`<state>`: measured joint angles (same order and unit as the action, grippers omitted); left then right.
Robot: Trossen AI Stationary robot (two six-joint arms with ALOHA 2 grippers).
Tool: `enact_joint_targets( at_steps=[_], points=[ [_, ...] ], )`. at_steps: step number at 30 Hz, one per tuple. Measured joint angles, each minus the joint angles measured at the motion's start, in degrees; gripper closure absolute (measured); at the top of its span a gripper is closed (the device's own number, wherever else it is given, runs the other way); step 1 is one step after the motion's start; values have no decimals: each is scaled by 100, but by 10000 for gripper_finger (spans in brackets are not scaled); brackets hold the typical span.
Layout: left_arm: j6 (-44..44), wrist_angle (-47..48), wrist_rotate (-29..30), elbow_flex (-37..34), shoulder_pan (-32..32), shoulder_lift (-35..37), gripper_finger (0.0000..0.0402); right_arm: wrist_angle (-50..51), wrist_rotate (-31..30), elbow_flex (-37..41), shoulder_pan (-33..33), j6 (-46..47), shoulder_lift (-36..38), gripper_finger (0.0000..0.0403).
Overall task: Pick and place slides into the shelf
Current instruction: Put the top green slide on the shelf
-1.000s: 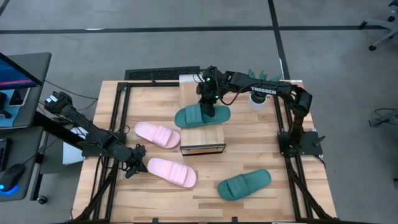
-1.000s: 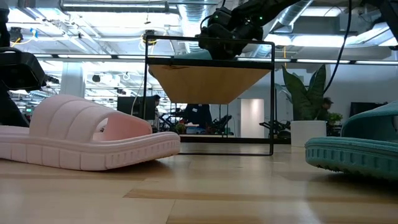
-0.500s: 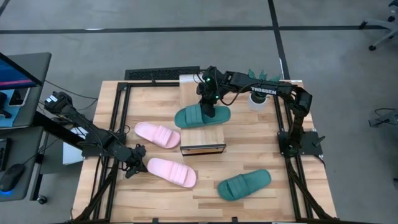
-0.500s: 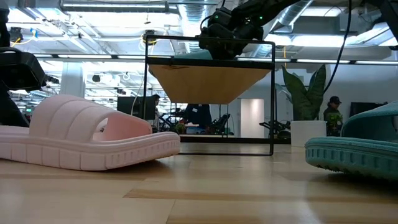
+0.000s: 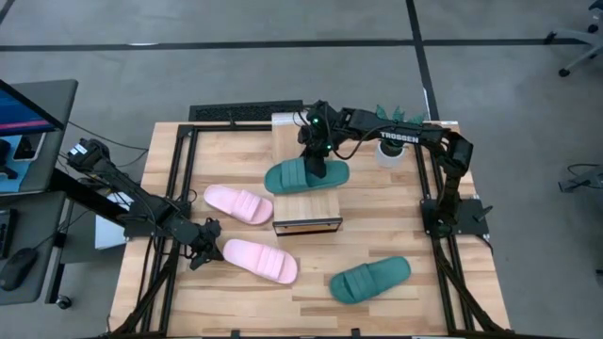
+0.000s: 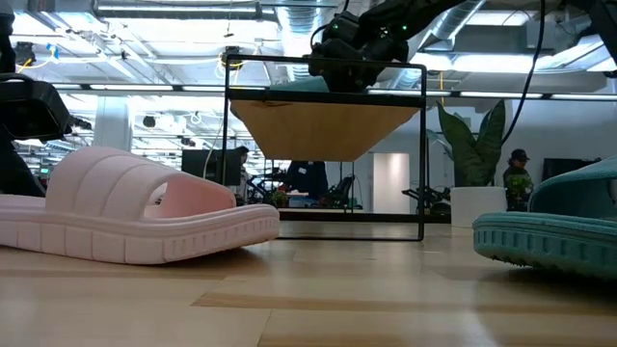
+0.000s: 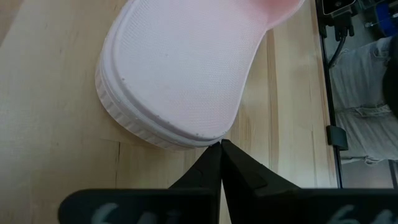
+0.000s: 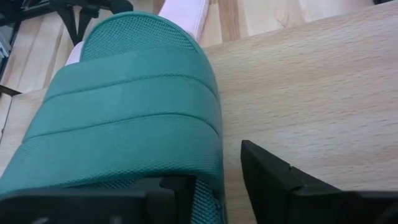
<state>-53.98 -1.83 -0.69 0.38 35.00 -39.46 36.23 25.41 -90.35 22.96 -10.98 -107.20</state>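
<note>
**Ana:** High view first: where's the dark teal foam sandal point(image 5: 306, 175) the right pincer point(image 5: 316, 168) is working on?

**Ben:** Lying across the light wood plank top of the narrow black-framed shelf point(image 5: 305, 209), toward the 12 o'clock half of the counter point(image 5: 377, 311). The right pincer sits just to the 3 o'clock side of its strap, and in the wrist picture one finger point(image 8: 280, 180) stands clear of the sandal's side, so the jaws look spread, not pinching.

**Ana:** How should the let-go be done?

**Ben:** My judgement: lift straight up so nothing snags the strap. The sandal overhangs the plank toward 9 o'clock, so a sideways drag could tip it off.

**Ana:** Its heading?

**Ben:** Long axis runs 9 to 3 o'clock, crosswise to the shelf. Which end is the toe I can't tell.

**Ana:** The other arm?

**Ben:** The left pincer point(image 5: 200, 247) waits near 8 o'clock, fingers pressed together, tips just beside the end of a light pink foam sandal point(image 5: 260, 260).
</note>
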Motion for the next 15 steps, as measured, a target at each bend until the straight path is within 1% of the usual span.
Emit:
enact_joint_targets(
  at_steps=[8,15],
  points=[
    [0,0,0,2,0,0,401,93,-19,9,-6,-151,47,237],
    [-2,0,0,2,0,0,401,256,-40,-130,-4,-290,155,227]
  ],
)
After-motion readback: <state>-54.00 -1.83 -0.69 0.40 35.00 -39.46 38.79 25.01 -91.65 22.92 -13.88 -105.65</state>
